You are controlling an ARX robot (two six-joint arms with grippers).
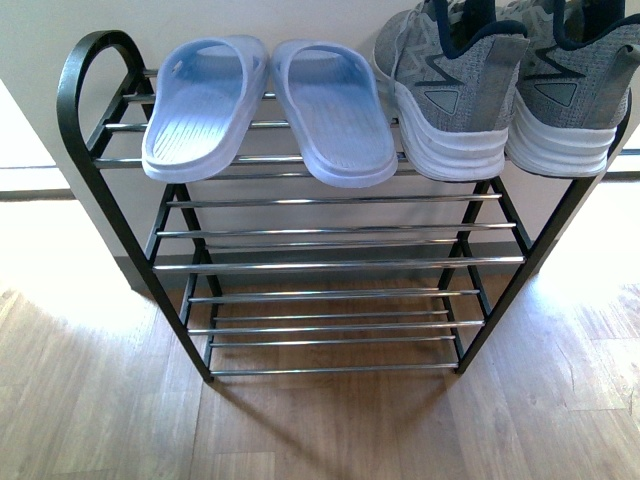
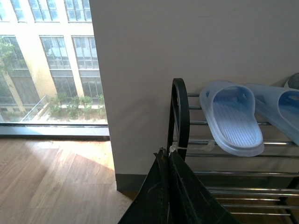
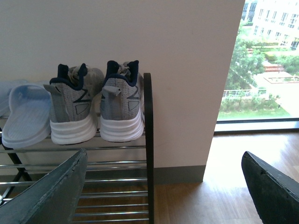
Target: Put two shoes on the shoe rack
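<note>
Grey knit sneakers with white soles (image 1: 505,90) sat upper right of front frame on top tier of black-framed chrome-bar shoe rack (image 1: 340,263); pale blue rubber slides (image 1: 270,105) beside them, upper left. Left claw (image 2: 169,196) pressed together, empty. Right claw (image 3: 163,186) spread wide, empty. Task looked done; nothing left.

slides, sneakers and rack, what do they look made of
Slides: probably one-piece moulded rubber or foam, pale blue, matte, ribbed footbeds, no seams.
Sneakers: grey knit fabric uppers with a speckled weave, navy lining; thick white soles, likely foam or rubber.
Rack: looks metal; black-coated arched frame and thin shiny chrome-like bars that reflect light.
</note>
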